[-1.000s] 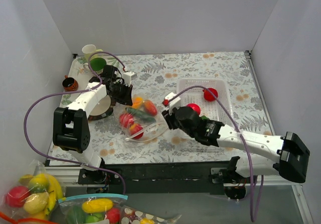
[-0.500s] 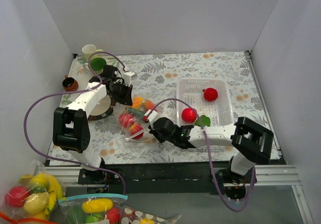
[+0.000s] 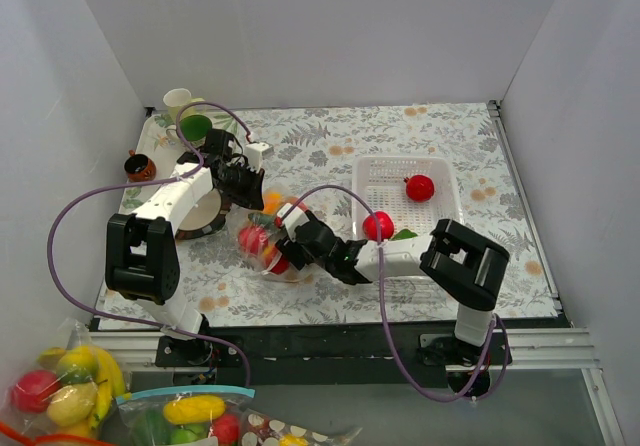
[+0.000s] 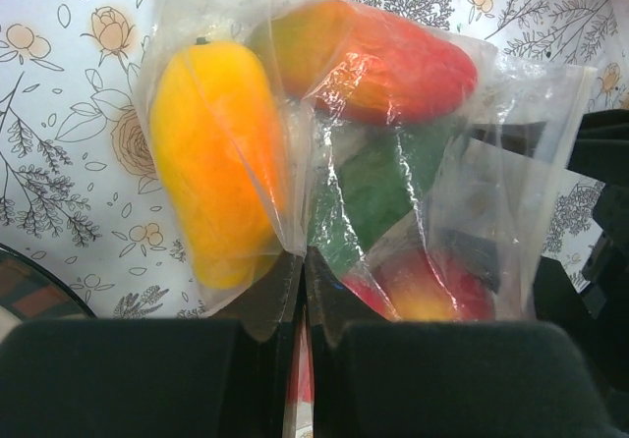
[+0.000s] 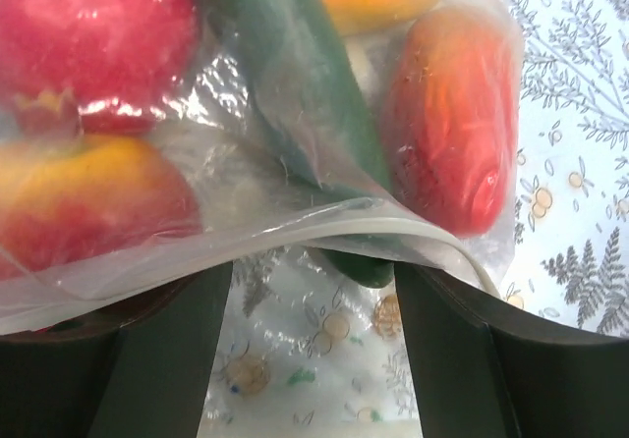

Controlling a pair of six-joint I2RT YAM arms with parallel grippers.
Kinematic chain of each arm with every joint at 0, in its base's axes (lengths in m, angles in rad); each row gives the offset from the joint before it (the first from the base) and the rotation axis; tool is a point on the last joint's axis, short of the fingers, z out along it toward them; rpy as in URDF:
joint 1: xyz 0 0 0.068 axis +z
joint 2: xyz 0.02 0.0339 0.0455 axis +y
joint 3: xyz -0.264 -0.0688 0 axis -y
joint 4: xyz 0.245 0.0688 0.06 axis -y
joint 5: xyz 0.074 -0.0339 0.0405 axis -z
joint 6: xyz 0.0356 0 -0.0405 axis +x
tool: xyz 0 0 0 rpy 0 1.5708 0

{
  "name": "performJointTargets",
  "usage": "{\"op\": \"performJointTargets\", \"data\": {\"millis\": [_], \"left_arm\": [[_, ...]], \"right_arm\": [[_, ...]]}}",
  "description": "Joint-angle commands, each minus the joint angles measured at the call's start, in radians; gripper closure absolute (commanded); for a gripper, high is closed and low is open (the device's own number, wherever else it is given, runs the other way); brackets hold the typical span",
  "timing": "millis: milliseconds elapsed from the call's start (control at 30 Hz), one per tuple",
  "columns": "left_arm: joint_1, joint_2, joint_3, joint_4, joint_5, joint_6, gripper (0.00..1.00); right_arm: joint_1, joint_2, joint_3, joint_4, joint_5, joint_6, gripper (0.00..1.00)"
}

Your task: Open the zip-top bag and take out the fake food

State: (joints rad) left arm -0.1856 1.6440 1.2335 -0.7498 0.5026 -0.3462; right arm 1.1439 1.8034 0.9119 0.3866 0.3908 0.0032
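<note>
On the left, the left pincer [image 4: 301, 325] is shut on a fold of clear plastic at the closed end of the bag [image 4: 344, 163], which lies on the flowered surface [image 3: 420, 131] between the two arms. Most of the fake food [image 4: 211, 158] is inside it: an orange piece, a green piece [image 5: 319, 114] and some red and red-yellow ones packed together. Toward the right, the right pincer [image 5: 313, 296] sits at the bag's mouth with its fingers apart and nothing between them; the whitish zip strip [image 5: 295, 234] curves across just above the gap, and the dark end of the green piece pokes out under it. Farther right, the white basket [image 3: 440, 221] holds two red pieces [image 3: 419, 187], so the bag looks open already and the step in hand is emptying it piece by piece. The next move probably calls for the right pincer to slide past the strip and close on the nearest piece, likely the green one, catching no loose plastic, while the left grip anchors the bag.
</note>
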Motion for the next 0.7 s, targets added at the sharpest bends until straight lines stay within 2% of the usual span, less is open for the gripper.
{"op": "performJointTargets", "data": {"millis": [0, 367, 467, 500, 567, 600, 667], "left_arm": [[-0.003, -0.006, 0.029, -0.016, 0.037, 0.027, 1.0], [-0.003, 0.025, 0.041, -0.066, 0.079, 0.073, 1.0], [-0.003, 0.033, 0.034, -0.068, 0.079, 0.075, 1.0], [-0.005, 0.033, 0.032, -0.068, 0.076, 0.075, 1.0], [-0.003, 0.03, 0.031, -0.056, 0.065, 0.067, 1.0], [-0.003, 0.025, 0.029, -0.049, 0.051, 0.064, 1.0], [-0.005, 0.02, 0.029, -0.027, 0.033, 0.053, 1.0]], "right_arm": [[-0.026, 0.068, 0.083, 0.115, 0.027, -0.058, 0.25], [-0.029, 0.208, 0.2, 0.112, -0.013, -0.071, 0.29], [-0.029, 0.214, 0.228, 0.078, -0.049, -0.065, 0.44], [-0.03, 0.209, 0.232, 0.065, -0.058, -0.065, 0.63], [-0.027, 0.177, 0.223, 0.022, -0.073, -0.03, 0.78], [-0.027, 0.157, 0.211, 0.014, -0.076, -0.017, 0.98], [-0.016, 0.084, 0.136, 0.015, -0.086, 0.019, 0.99]]}}
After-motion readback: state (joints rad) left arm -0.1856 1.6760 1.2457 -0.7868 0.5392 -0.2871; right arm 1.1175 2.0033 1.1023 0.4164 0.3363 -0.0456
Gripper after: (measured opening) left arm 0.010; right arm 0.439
